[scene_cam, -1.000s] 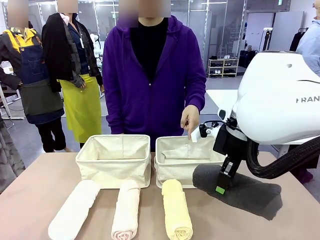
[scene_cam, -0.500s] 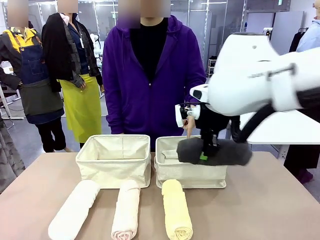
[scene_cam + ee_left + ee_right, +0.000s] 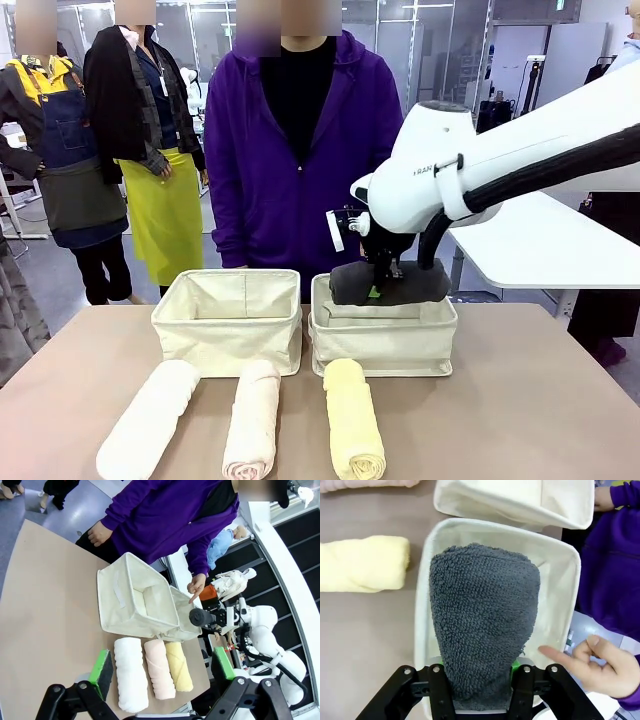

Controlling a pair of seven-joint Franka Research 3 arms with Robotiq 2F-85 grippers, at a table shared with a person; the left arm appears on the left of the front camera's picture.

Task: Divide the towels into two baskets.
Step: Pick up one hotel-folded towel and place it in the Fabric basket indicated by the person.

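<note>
Front view shows you the tabletop [image 3: 540,400], with the right arm [image 3: 470,170] reaching in from the robot's right and a person [image 3: 300,150] in purple standing at the far edge. Two baskets sit side by side near that edge, the left basket [image 3: 228,325] and right basket [image 3: 385,350] almost touching. The grey towel [image 3: 395,283] hangs crosswise over the right basket's opening at about rim height, and the right jaws are clamped on it. You cannot tell whether it touches the basket's floor. Three towels lie in a row on the near side of the baskets, each apart from the next: white [image 3: 150,420], pink [image 3: 252,415] and yellow [image 3: 352,415]. The yellow one's far end lies just beside the right basket's wall. Left wrist view shows the left jaws standing wide, holding nothing, above the tabletop. The person's hand [image 3: 602,672] points a finger at the right basket's far rim.
</note>
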